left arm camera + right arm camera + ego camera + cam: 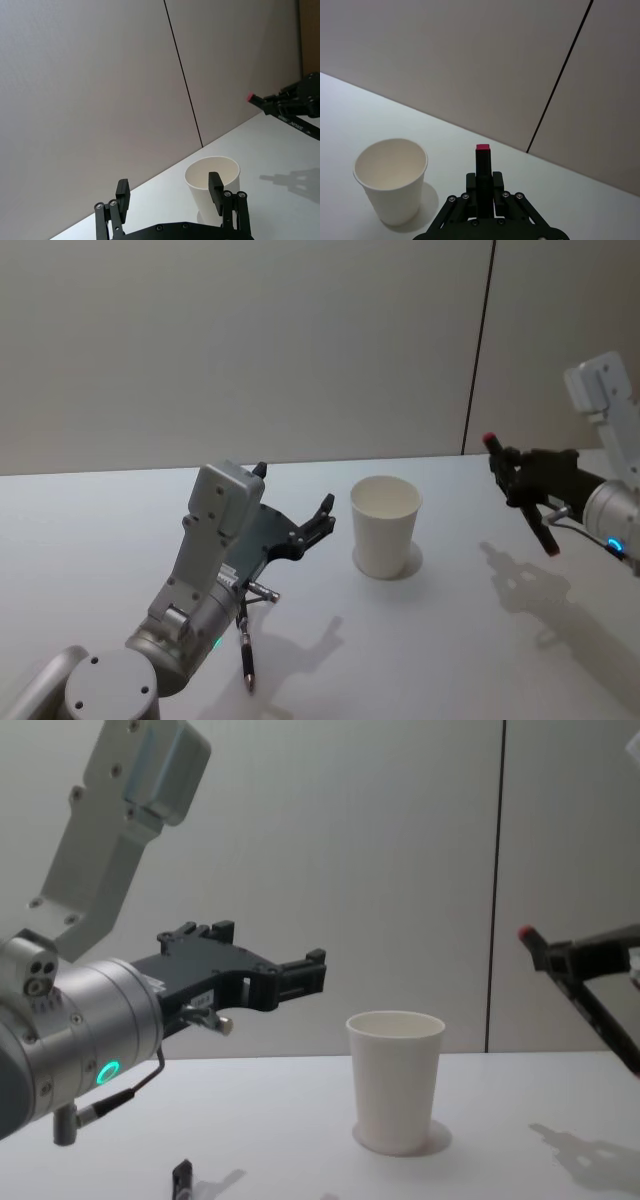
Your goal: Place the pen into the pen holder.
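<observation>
The pen holder is a plain white paper cup standing upright and empty mid-table; it shows again as the cup. My right gripper hovers to its right, above rim height, shut on the pen. The pen is black with a pink end that sticks out past the fingertips toward the cup. It also appears far off as the pen. My left gripper hangs open and empty left of the cup.
The white table meets a plain grey wall with a dark vertical seam. A second dark pen lies under my left wrist on the tabletop. The other end of the held pen slants below the right gripper.
</observation>
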